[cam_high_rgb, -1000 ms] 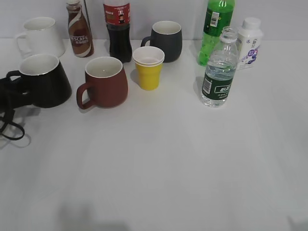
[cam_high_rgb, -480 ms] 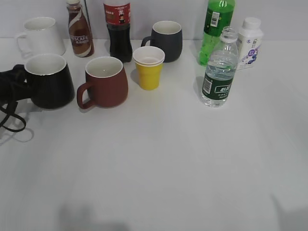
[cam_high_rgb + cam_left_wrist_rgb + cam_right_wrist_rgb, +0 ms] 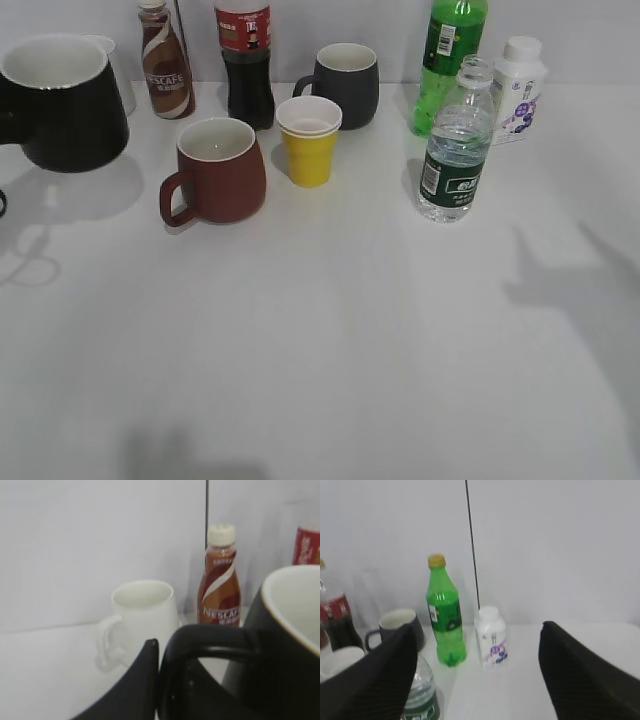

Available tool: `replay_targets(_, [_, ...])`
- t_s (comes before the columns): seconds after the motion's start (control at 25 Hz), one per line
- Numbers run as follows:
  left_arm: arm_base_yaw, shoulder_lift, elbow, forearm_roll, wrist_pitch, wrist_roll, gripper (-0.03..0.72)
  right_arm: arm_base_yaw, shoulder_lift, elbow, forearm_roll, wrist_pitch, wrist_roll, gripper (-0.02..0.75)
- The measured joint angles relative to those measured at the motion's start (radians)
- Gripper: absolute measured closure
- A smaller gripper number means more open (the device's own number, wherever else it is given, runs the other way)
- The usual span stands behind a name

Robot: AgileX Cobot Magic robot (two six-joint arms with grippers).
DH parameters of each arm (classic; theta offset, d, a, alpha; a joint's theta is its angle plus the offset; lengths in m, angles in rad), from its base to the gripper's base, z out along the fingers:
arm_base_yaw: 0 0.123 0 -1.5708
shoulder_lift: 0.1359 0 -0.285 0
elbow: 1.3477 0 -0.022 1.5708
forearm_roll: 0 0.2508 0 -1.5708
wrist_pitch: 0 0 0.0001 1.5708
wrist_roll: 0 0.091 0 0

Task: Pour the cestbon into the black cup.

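Note:
The black cup (image 3: pixel 62 105) hangs in the air at the far left, above the table, upright with its white inside showing. In the left wrist view my left gripper (image 3: pixel 160 655) is shut on the black cup's (image 3: pixel 292 630) loop handle. This gripper is off the left edge of the exterior view. The cestbon (image 3: pixel 455 150), uncapped and partly full, stands on the table at the right. My right gripper (image 3: pixel 479 630) is open and empty, still well away from the cestbon (image 3: pixel 422 692), which shows behind its left finger.
A reddish-brown mug (image 3: pixel 220 170), a yellow cup (image 3: pixel 310 140) and a dark grey mug (image 3: pixel 345 85) stand mid-table. A Nescafe bottle (image 3: pixel 165 60), a cola bottle (image 3: pixel 245 60), a green soda bottle (image 3: pixel 450 60) and a white milk bottle (image 3: pixel 520 90) line the back. A white mug (image 3: pixel 142 615) stands behind the black cup.
The black cup has been lifted off the table and carried up and to the left. A shadow of the right arm has appeared on the table at the right.

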Motion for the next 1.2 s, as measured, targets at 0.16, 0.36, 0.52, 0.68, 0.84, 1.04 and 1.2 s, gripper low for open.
replay_targets(0.16, [0.0,-0.074,0.007,0.006,0.045,0.0,0.642,0.168,0.269,0.0,-0.039,-0.151,-0.007,0.171])
replay_targets(0.36, [0.0,-0.122,0.008,0.01,0.08,0.0,0.642,0.35,0.582,0.0,-0.05,-0.395,0.013,0.172])
replay_targets(0.52, [0.0,-0.149,0.01,0.012,0.137,0.0,0.642,0.365,0.764,0.005,-0.045,-0.478,0.082,0.172])
replay_targets(0.68, [0.0,-0.153,0.01,0.013,0.158,0.0,0.642,0.365,0.87,0.005,-0.046,-0.538,0.128,0.172])
replay_targets(0.84, [0.0,-0.153,0.012,0.013,0.158,0.0,0.642,0.365,0.943,0.001,-0.09,-0.611,0.24,0.172])
replay_targets(1.04, [0.0,-0.153,0.012,0.013,0.158,0.0,0.642,0.365,1.052,-0.052,-0.188,-0.651,0.357,0.172])
replay_targets(1.2, [0.0,-0.153,0.012,0.023,0.158,0.0,0.642,0.351,1.154,-0.137,-0.176,-0.701,0.366,0.172])
